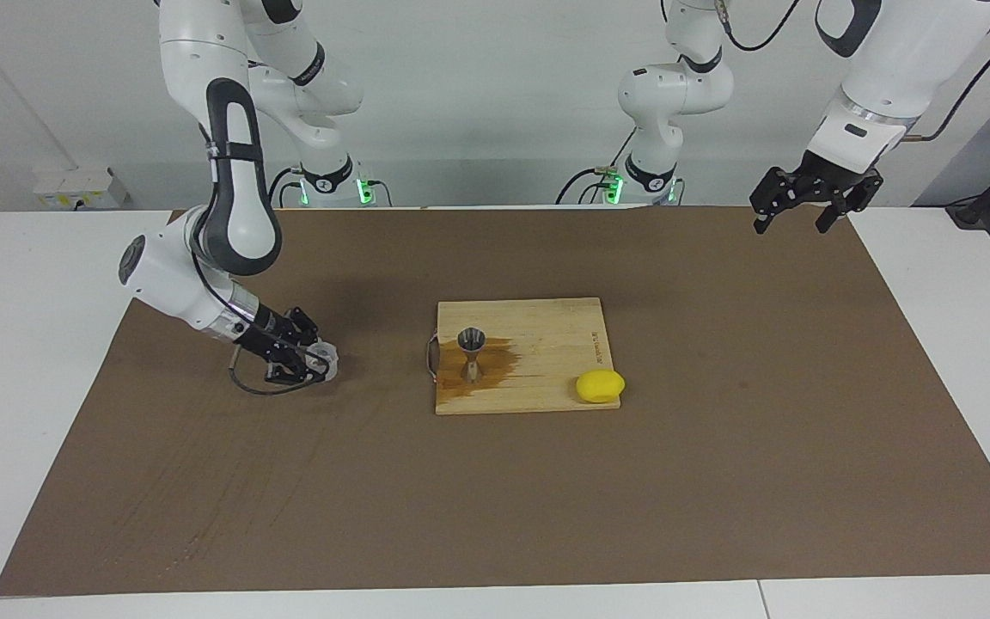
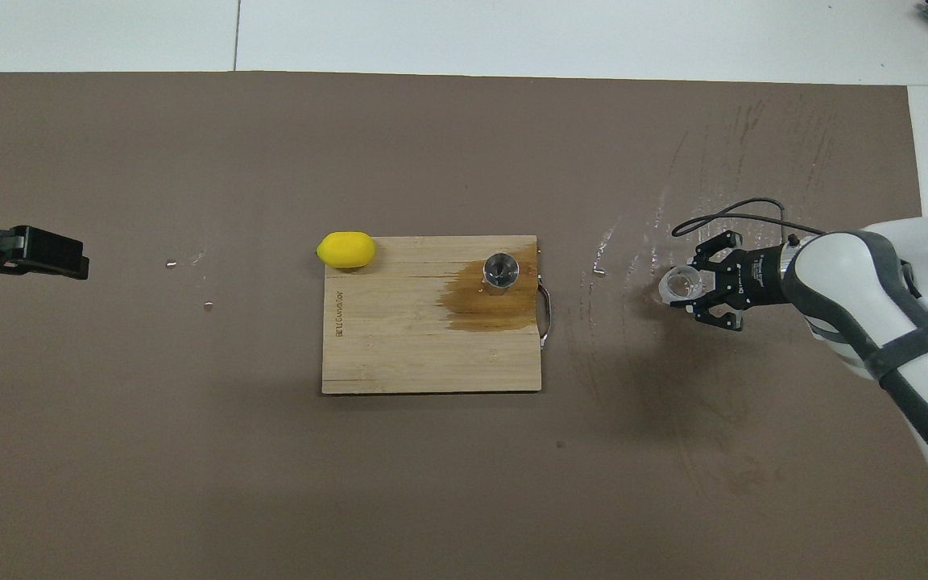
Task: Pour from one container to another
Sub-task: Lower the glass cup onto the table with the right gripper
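The left arm waits with its left gripper (image 1: pixel 791 211) raised over the mat near its own end of the table, fingers spread and holding nothing. The right arm bends down at the elbow and reaches low over the mat toward its own end of the table, and the right gripper (image 1: pixel 310 361) points down at a slant with its jaws closed around the clear cup (image 1: pixel 323 358), which sits at or just above the mat, well apart from the cutting board (image 1: pixel 546 400). On that board, by the edge toward the right arm, the steel jigger (image 1: pixel 470 352) stands upright on a dark wet stain (image 1: pixel 499 365), and a lemon (image 1: pixel 600 386) rests at the board's corner farthest from the robots toward the left arm's end.
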Controlling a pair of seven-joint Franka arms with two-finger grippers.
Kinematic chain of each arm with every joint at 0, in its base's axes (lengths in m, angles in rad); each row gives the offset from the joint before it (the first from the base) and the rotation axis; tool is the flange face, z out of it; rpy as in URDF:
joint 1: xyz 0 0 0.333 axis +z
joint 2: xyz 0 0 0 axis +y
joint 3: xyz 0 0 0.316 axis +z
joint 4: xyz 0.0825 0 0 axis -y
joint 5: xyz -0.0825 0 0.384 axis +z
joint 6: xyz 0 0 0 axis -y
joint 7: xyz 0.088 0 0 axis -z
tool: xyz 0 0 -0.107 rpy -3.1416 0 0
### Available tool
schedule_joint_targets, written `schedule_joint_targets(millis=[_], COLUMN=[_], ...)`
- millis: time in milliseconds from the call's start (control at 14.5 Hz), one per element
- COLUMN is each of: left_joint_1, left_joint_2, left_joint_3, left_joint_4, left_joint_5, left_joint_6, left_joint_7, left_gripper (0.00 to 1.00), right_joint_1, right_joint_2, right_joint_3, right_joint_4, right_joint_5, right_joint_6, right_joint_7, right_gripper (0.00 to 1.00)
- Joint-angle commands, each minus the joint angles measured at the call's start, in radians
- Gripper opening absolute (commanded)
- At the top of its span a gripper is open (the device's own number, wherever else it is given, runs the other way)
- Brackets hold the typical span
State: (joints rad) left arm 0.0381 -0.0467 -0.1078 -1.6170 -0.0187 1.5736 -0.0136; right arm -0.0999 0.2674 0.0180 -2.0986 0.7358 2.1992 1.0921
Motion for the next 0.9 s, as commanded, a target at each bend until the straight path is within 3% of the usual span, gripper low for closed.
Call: schedule_joint_targets(millis=[0, 138, 207, 345, 829], left_joint_1=[-0.004, -0.012, -0.012, -0.006, 0.000], left_joint_2=[-0.019, -0.018, -0.019, -0.019, -0.019], left_joint_3=[0.007, 0.005, 0.003, 0.006, 0.005], left_joint_4=[-0.026, -0.024, -0.026, -0.024, -0.026], left_joint_5=[-0.010, -0.009, -0.009, -0.009, -0.009], left_joint_6=[0.013, 0.019, 0.008, 0.011, 0.011], left_joint_7=[0.003, 0.004, 0.004, 0.004, 0.004], left_gripper=[1.00, 1.00, 1.00, 1.00, 1.00], right_joint_1=[-0.032, -0.032, -0.034, -0.034, -0.110], right_joint_2=[-0.036, -0.046, -0.053, -0.054, -0.086], right_joint_3=[0.014, 0.013, 0.013, 0.010, 0.007], right_joint_4=[-0.057, -0.083, -0.092, -0.104, -0.104], right_joint_5=[0.036, 0.036, 0.036, 0.036, 0.022], right_joint_6=[-0.003, 0.002, 0.001, 0.008, -0.010], right_joint_7=[-0.055, -0.057, -0.064, -0.137, -0.170], right_gripper=[0.00, 0.00, 0.15, 1.00, 1.00])
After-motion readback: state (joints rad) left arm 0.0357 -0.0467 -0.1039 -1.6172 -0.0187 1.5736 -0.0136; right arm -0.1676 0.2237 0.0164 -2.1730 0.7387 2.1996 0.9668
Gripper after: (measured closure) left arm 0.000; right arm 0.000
